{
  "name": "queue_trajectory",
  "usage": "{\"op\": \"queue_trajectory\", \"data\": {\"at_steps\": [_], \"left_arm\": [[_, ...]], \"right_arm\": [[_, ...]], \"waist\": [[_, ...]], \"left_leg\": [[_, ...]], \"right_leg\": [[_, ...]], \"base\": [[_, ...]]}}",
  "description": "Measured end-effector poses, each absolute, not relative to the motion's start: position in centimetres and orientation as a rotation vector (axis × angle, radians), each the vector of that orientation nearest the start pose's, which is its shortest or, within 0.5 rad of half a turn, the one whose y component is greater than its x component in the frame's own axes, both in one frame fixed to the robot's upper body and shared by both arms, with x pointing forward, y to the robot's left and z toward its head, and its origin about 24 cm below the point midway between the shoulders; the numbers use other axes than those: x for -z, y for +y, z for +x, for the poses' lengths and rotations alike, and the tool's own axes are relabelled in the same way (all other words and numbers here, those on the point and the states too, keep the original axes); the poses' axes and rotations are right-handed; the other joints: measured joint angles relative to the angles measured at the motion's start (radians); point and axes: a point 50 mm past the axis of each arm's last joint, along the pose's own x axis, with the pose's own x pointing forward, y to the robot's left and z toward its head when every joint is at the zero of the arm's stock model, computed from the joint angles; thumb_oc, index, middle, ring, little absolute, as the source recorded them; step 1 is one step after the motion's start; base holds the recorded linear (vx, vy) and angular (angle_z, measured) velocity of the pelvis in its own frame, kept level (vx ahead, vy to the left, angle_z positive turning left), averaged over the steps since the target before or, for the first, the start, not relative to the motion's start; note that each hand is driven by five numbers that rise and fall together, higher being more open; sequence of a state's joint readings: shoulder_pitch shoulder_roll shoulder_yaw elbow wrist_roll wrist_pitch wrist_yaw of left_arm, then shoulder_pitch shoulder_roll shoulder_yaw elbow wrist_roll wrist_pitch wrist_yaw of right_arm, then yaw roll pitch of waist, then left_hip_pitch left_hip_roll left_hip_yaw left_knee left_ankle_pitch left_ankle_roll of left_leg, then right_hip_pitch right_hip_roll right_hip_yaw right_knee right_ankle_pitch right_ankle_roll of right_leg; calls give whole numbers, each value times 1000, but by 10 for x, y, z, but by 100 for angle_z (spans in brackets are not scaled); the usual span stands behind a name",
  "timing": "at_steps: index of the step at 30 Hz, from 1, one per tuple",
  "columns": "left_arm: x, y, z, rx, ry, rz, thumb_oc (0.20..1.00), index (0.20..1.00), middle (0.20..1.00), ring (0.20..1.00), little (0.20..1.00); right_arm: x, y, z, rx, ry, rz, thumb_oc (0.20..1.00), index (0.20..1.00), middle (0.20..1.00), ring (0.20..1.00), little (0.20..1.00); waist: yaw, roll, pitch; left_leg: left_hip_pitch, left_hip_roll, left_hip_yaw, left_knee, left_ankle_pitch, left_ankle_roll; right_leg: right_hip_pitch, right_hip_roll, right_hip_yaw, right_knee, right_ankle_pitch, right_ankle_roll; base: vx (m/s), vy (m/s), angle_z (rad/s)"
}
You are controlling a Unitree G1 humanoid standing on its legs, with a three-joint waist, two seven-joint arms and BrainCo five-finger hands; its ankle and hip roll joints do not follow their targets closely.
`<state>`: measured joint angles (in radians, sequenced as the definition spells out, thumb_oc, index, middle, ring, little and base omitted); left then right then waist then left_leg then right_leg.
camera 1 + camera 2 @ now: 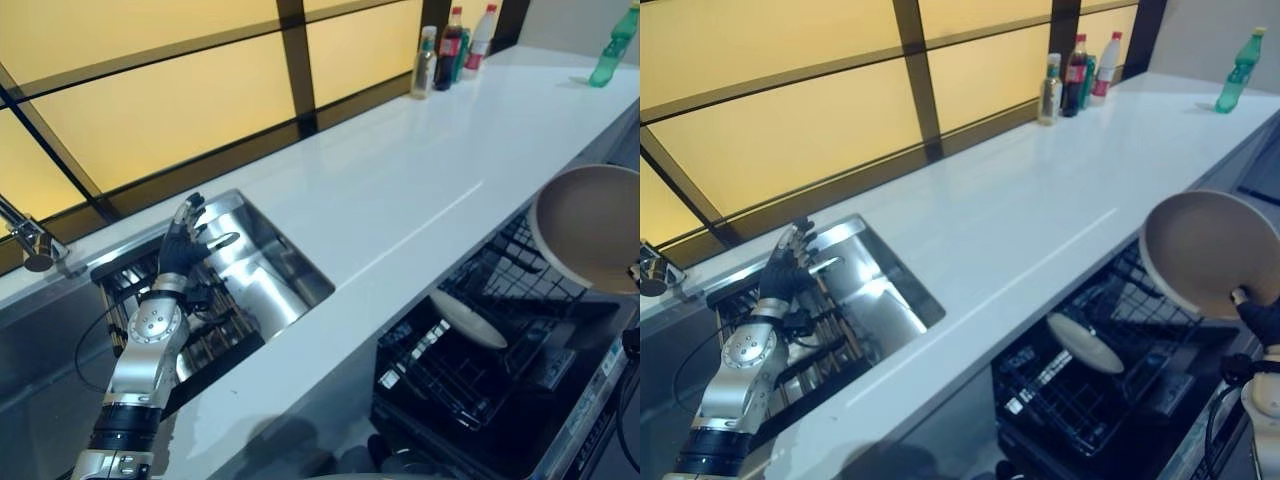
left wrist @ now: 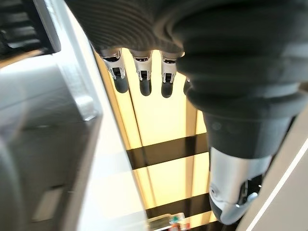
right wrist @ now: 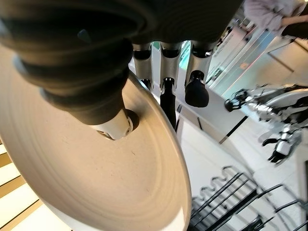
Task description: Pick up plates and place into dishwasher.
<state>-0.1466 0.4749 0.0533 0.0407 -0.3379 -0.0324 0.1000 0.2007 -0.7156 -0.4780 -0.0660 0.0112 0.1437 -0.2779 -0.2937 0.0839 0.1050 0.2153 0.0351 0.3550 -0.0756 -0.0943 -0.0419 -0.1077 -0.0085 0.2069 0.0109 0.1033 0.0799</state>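
Observation:
A large beige plate (image 1: 590, 225) is held up on edge above the open dishwasher's black wire rack (image 1: 450, 385) at the right. My right hand (image 1: 1262, 322) grips its lower rim; in the right wrist view the thumb (image 3: 113, 127) presses on the plate's face (image 3: 96, 187) and the fingers (image 3: 196, 86) curl behind the rim. A white plate (image 1: 468, 318) stands tilted in the rack. My left hand (image 1: 185, 245) is raised over the steel sink (image 1: 270, 285) at the left, its fingers (image 2: 141, 79) straight and holding nothing.
A long white counter (image 1: 420, 170) runs between sink and dishwasher. Bottles (image 1: 450, 45) stand at its far end and a green bottle (image 1: 610, 50) at the far right. A faucet (image 1: 30, 245) is left of the sink, and a dark rack (image 1: 215, 330) lies inside it.

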Motion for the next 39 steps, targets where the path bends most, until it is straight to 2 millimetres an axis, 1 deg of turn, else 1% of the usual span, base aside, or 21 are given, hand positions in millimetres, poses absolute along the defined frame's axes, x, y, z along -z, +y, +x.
{"op": "queue_trajectory", "data": {"at_steps": [1,3,5,8,10,13,15,17,18,21,23,25,28,31,39], "left_arm": [[-103,247,279,-135,-159,125,1000,1000,1000,1000,1000],[-103,248,278,-141,-159,125,1000,1000,1000,1000,1000],[-101,248,277,-154,-155,124,1000,1000,1000,1000,1000],[-100,246,277,-167,-153,122,1000,1000,1000,1000,1000],[-97,241,278,-156,-152,119,1000,1000,1000,1000,1000],[-99,236,278,-167,-181,103,1000,1000,1000,1000,1000],[-99,231,279,-171,-190,96,1000,1000,1000,1000,1000],[-104,227,282,-177,-224,89,1000,1000,1000,1000,1000],[-106,225,284,-180,-235,86,1000,1000,1000,1000,1000],[-119,224,289,-204,-293,79,1000,1000,1000,1000,1000],[-123,223,290,-213,-314,75,1000,1000,1000,1000,1000],[-126,224,289,-222,-330,74,1000,1000,1000,1000,1000],[-136,222,287,-220,-375,73,1000,1000,1000,1000,1000],[-144,223,285,-223,-409,83,1000,1000,1000,1000,1000],[-153,230,282,-245,-440,96,1000,1000,1000,1000,1000]], "right_arm": [[-139,-380,186,741,3,-737,200,200,200,200,200],[-141,-379,187,751,-15,-736,200,200,200,200,200],[-146,-379,190,770,-47,-737,200,200,200,200,200],[-156,-378,195,812,-102,-766,200,200,200,200,200],[-157,-378,196,824,-108,-768,200,200,200,200,200],[-160,-375,206,816,-124,-781,200,200,200,200,200],[-167,-372,215,805,-154,-798,200,200,200,200,200],[-179,-368,223,808,-205,-803,200,200,200,200,200],[-183,-369,226,837,-220,-794,200,200,200,200,200],[-194,-373,232,886,-235,-818,200,200,200,200,200],[-198,-374,235,894,-233,-841,200,200,200,200,200],[-198,-368,241,868,-238,-875,200,200,200,200,200],[-196,-364,244,852,-236,-900,200,200,200,200,200],[-196,-363,245,862,-235,-909,200,200,200,200,200],[-203,-366,240,974,-271,-1030,200,200,200,200,200]], "waist": [[2,4,2],[-2,13,19],[-6,24,39],[-18,51,76],[-16,69,97],[-13,86,128],[-11,95,153],[-7,101,193],[-1,103,207],[12,131,234],[14,155,255],[14,170,267],[35,189,283],[39,200,300],[35,203,316]], "left_leg": [[-4,-1,-1,6,9,-5],[-9,-8,-2,6,0,5],[-23,-16,0,14,4,7],[-46,-30,-2,21,7,13],[-56,-34,-3,28,6,15],[-90,-43,-6,47,5,20],[-127,-48,-10,65,7,23],[-167,-56,-15,81,12,29],[-190,-58,-16,93,12,30],[-239,-65,-17,108,14,32],[-253,-67,-23,112,14,34],[-269,-70,-29,113,15,35],[-303,-75,-28,117,17,36],[-317,-76,-29,117,19,36],[-332,-81,-26,102,30,33]], "right_leg": [[-10,-2,2,17,1,-2],[-22,-4,7,32,-9,2],[-44,-11,12,53,-13,6],[-73,-24,17,75,-20,14],[-84,-28,17,84,-23,18],[-120,-37,20,105,-25,20],[-157,-45,21,123,-25,22],[-197,-53,22,143,-24,22],[-221,-55,23,150,-23,22],[-270,-63,22,163,-16,22],[-282,-66,21,167,-15,23],[-301,-67,22,171,-14,22],[-342,-71,22,181,-10,20],[-357,-70,21,185,-10,21],[-388,-70,25,202,-13,19]], "base": [[32,5,-7],[17,39,-4],[10,45,-1],[10,7,1],[-44,14,2],[-120,38,1],[-170,1,6],[-144,-3,8],[-120,14,4],[-77,23,1],[-32,27,4],[-42,27,-3],[-24,13,-6],[5,35,1],[46,59,-1]]}}
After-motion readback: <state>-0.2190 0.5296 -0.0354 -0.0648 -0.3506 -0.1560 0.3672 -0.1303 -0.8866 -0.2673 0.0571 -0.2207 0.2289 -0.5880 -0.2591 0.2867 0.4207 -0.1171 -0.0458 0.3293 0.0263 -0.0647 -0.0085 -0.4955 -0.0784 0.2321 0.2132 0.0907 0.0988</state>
